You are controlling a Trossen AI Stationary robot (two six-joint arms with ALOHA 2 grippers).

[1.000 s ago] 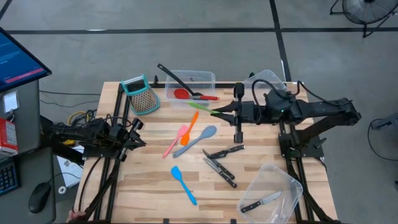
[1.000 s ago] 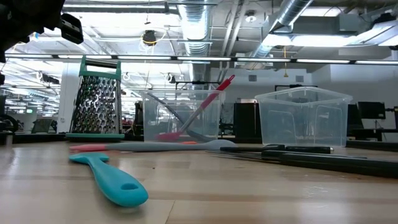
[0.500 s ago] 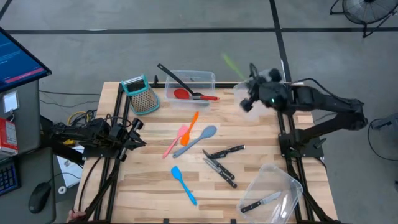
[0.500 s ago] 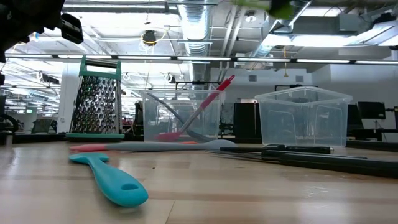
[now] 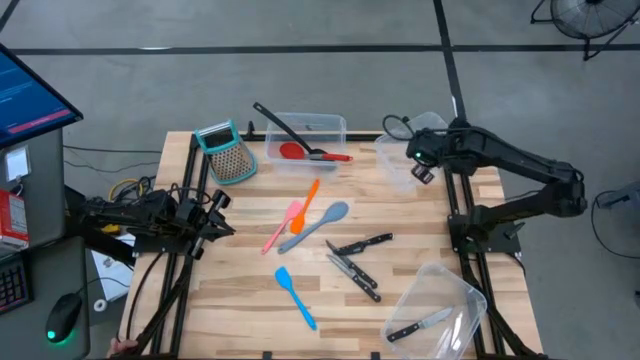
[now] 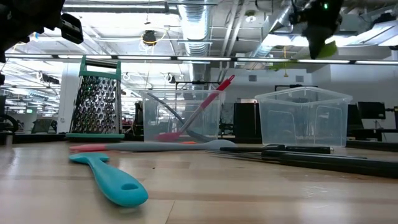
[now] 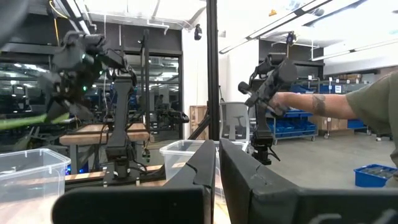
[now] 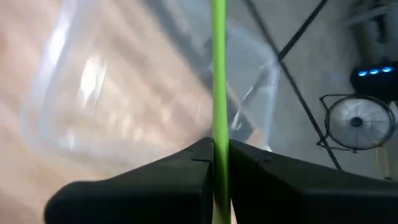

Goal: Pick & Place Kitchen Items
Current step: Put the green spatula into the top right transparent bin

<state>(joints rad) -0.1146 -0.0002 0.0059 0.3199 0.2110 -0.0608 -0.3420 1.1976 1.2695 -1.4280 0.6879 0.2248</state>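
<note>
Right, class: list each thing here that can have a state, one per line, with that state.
right gripper: shut on green utensil, raised over far-right bin
left gripper: shut, idle at the table's left edge
back bin: upright, holds red spatula and black ladle
near-right bin: holds one knife
grater: standing upright

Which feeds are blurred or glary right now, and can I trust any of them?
Right wrist view: bin and table smeared; green utensil sharp in the right pincer. Low view: ceiling lights glare, blue spatula soft. High view: crisp.
</note>
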